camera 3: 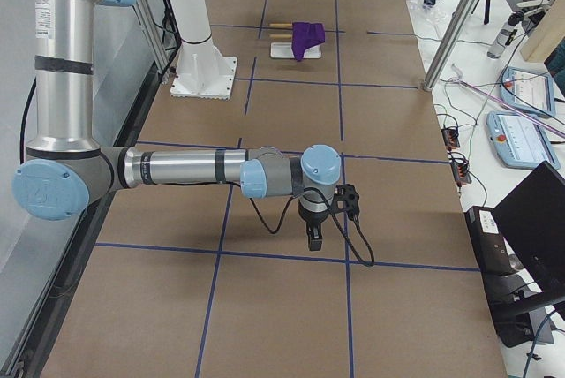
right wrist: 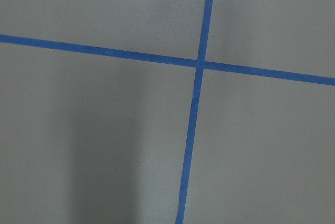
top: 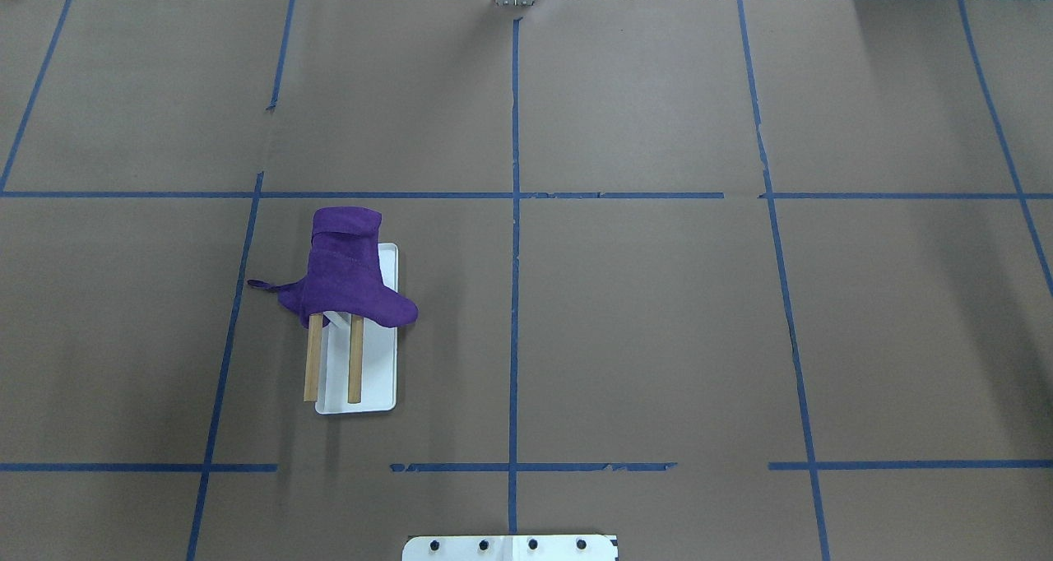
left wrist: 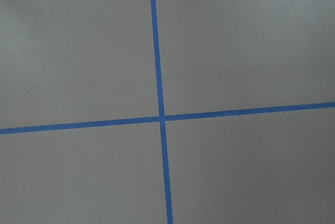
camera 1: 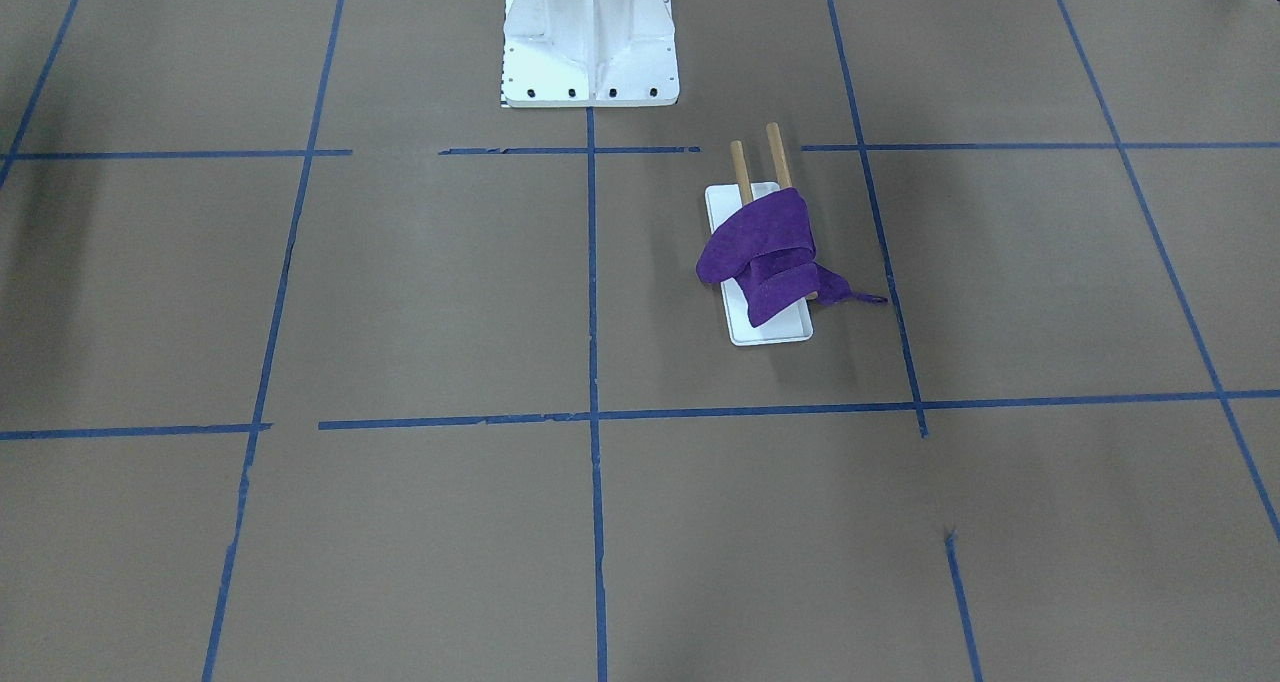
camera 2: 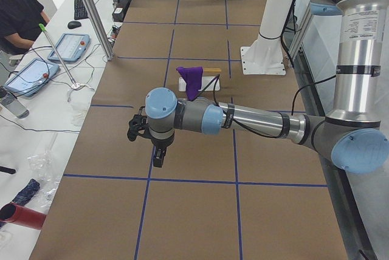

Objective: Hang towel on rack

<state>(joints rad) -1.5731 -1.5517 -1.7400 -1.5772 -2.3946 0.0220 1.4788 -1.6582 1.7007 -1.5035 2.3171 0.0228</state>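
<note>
Silver-tubed left arm [camera 2: 255, 120] and right arm [camera 3: 177, 168], pale-blue joint caps [camera 2: 360, 150], black cables [camera 3: 360, 245]; left gripper [camera 2: 159, 161] and right gripper [camera 3: 313, 242] black.

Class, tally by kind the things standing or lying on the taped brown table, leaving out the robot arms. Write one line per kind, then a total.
Towel: 1
Rack: 1
White bolted pedestal: 1
Total: 3
</note>
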